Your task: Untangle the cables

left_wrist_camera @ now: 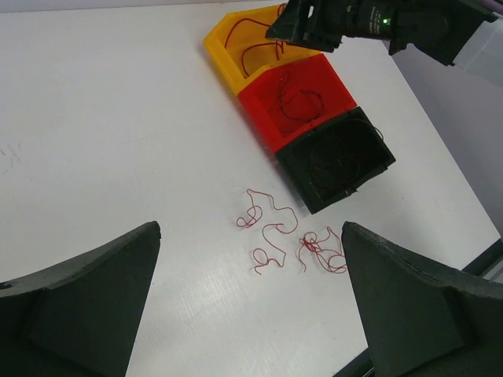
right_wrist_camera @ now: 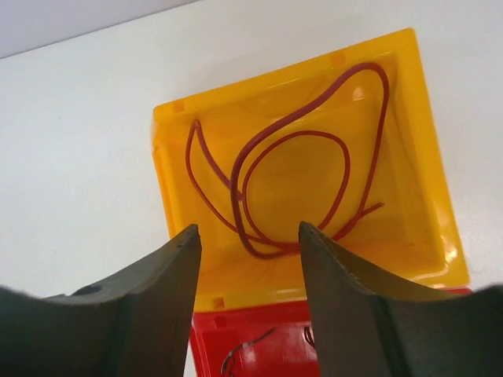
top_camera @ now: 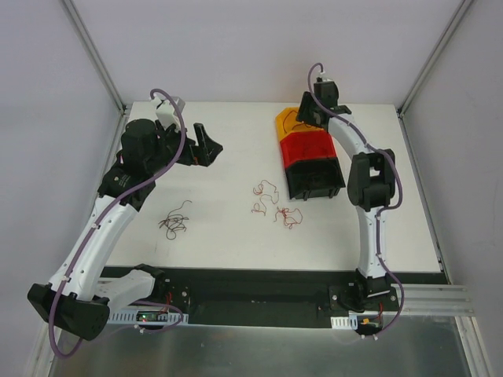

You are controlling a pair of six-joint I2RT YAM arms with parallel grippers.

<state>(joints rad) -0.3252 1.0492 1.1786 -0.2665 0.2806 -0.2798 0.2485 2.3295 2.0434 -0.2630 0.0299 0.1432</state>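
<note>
Cables (top_camera: 271, 206), thin curly red wires, lay knotted mid-table, with a darker clump (top_camera: 174, 222) toward the left edge and loops (right_wrist_camera: 291, 181) already in the glossy plastic yellow bin (right_wrist_camera: 428, 181) near the far edge. The left gripper (left_wrist_camera: 250, 236) and right gripper (right_wrist_camera: 247, 232) both hung spread and empty. Springy strands looked likely to snag, dragging the whole knot along if one were lifted.

Both arms reach forward, left claw (left_wrist_camera: 251, 228) spread wide, right claw (right_wrist_camera: 247, 229) parted more narrowly, empty.
</note>
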